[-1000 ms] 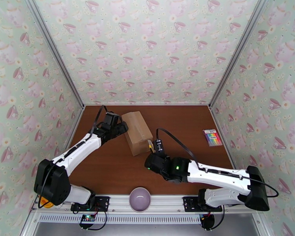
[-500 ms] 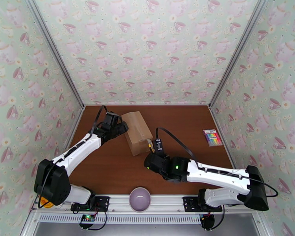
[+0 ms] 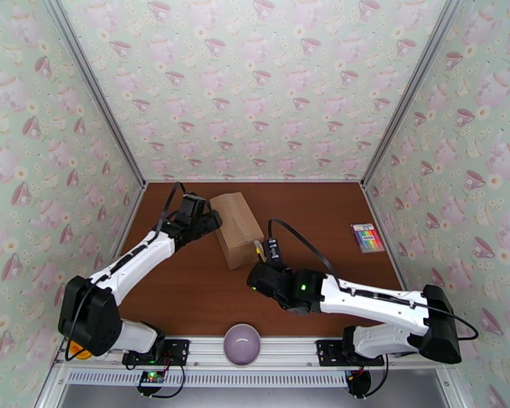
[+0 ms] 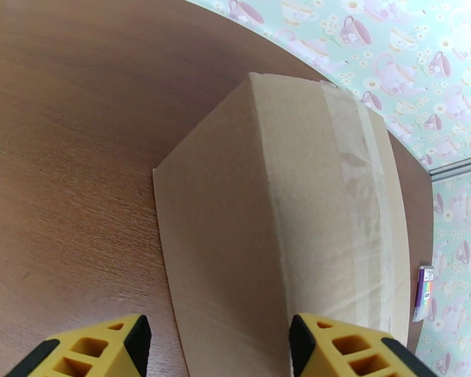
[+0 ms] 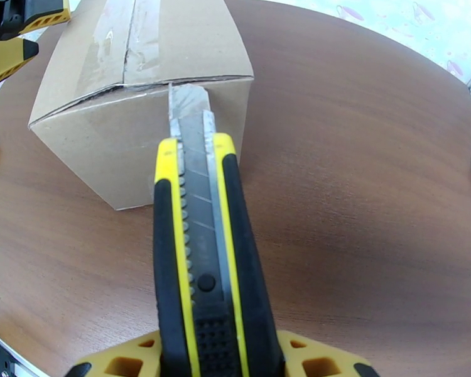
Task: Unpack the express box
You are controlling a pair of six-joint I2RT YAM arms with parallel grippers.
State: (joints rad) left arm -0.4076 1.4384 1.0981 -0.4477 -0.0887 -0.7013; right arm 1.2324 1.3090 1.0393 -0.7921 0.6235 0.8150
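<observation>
The utility knife (image 5: 201, 246) is pinched in the right gripper (image 5: 213, 356), blade pointed at the express box (image 5: 141, 102), upper centre. The left gripper (image 4: 220, 347) is seen spread

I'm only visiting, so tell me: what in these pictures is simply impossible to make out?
- Contents of the express box: its taped flaps are closed in every view.
- Whether the knife blade has entered the box: in the right wrist view the tip meets the top edge, and I cannot tell.
- Print on the colourful pack: too small from above, and cut by the frame edge in the right wrist view.
- Yellow thing, top view: mostly hidden behind the left arm's base.
</observation>
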